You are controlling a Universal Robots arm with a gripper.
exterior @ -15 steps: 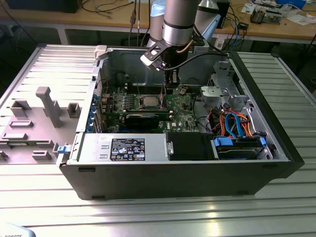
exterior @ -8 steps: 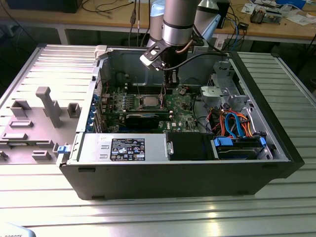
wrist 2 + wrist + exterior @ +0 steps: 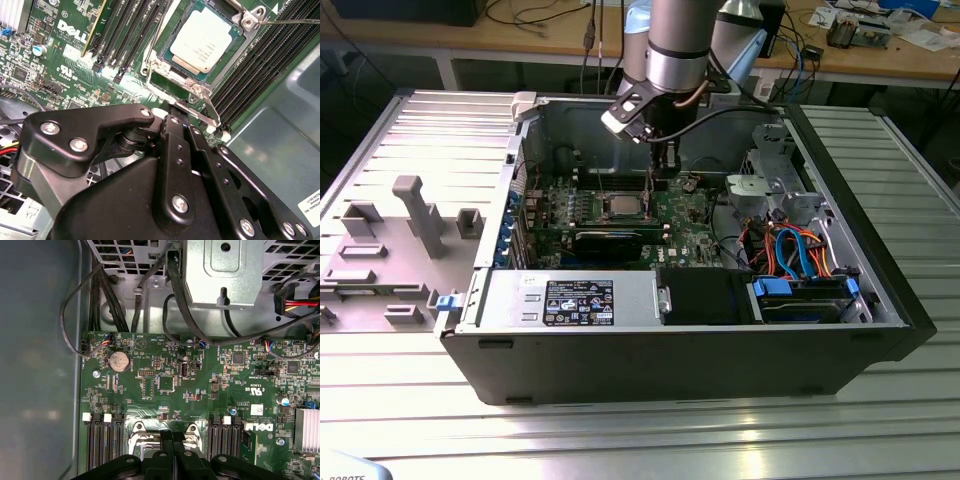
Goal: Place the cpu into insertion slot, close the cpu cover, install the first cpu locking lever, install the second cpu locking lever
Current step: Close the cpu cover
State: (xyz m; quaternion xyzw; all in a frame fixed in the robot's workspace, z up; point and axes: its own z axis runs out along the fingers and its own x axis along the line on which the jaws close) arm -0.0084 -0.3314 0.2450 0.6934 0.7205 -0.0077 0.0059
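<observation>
Directly beyond the fingertips of the gripper [image 3: 172,114], the cpu [image 3: 205,37] lies flat in the insertion slot [image 3: 227,57] with its dull silver top facing up. The cpu cover [image 3: 175,76] is down over the chip, and its metal frame surrounds the chip on every visible side.

Gripper state: in the first wrist view the two fingers [image 3: 167,440] are pressed together with no visible gap. Whether anything thin is pinched between them cannot be determined.

Lever positions:
- One thin locking lever [image 3: 202,112] runs along the socket edge nearest the gripper, just ahead of the fingertips. Contact between lever and fingertips cannot be confirmed.
- A second locking lever [image 3: 156,36] is at the socket corner farther from the gripper. It stands raised, not laid down beside the cover frame.

In the exterior view the arm reaches down into the open computer case [image 3: 670,360]. The gripper hangs low over the green motherboard [image 3: 690,215], just beside the socket. The case rests on a ribbed metal table [image 3: 620,440].
</observation>
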